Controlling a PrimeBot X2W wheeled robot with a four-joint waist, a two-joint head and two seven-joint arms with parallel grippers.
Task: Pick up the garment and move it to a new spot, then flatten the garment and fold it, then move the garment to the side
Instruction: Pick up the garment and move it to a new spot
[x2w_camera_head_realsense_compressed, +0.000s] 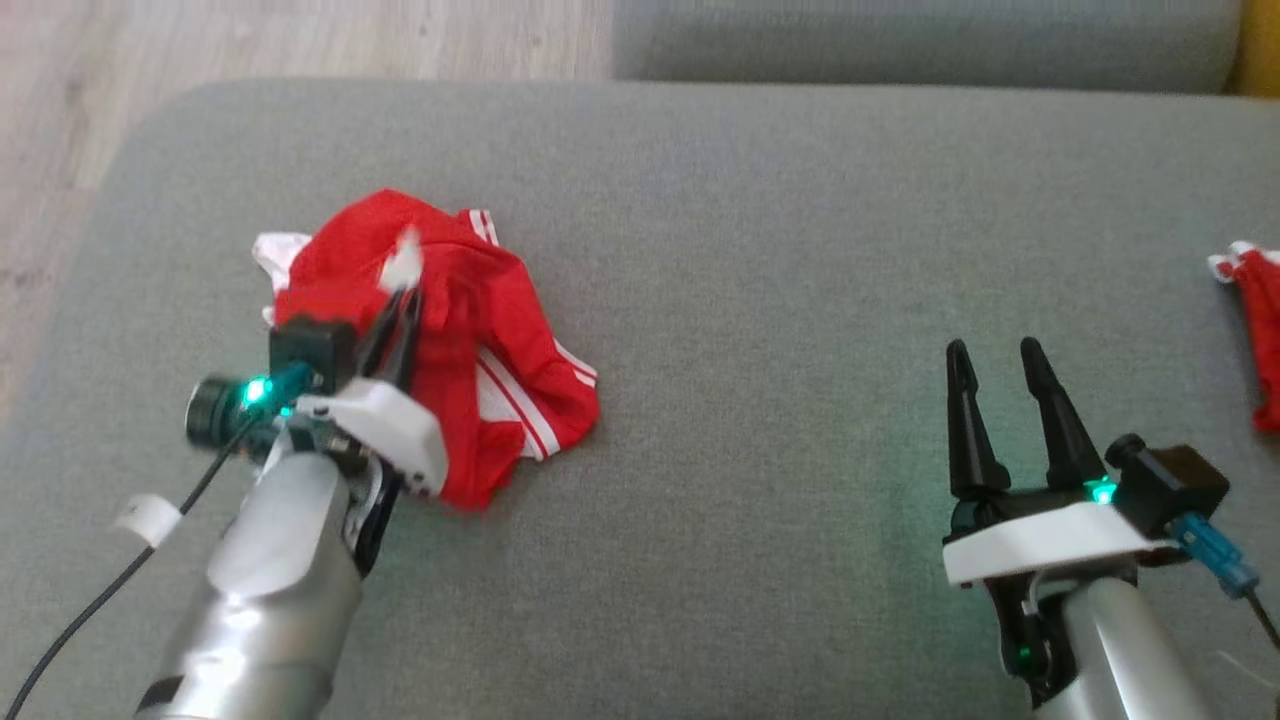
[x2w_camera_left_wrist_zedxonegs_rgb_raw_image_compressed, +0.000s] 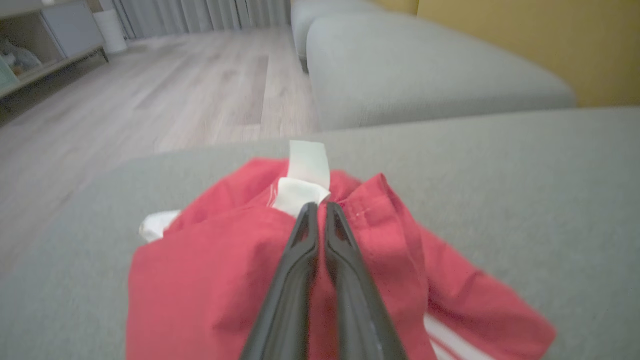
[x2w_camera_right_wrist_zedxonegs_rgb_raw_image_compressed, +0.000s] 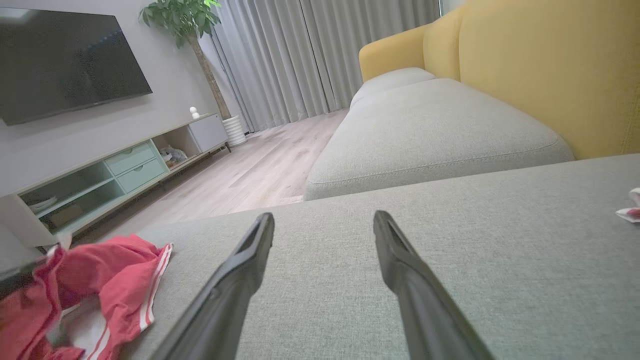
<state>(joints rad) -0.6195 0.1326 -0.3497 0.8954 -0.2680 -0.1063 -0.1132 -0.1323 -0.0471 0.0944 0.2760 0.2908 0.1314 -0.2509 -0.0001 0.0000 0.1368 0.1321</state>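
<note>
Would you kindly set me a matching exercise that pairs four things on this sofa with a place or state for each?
Things:
1. left hand
2. right hand
3. red garment
4. second red cloth

Places or states:
A. crumpled heap on the robot's left
B. open, holding nothing
C. at the far right edge of the head view
D. shut on fabric

Pairs: 1-D, 2-B, 3-A, 4-C

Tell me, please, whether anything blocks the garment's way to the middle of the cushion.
Nothing visible does: the left gripper is shut on the garment, and plain cushion stretches rightward to the right gripper.
</note>
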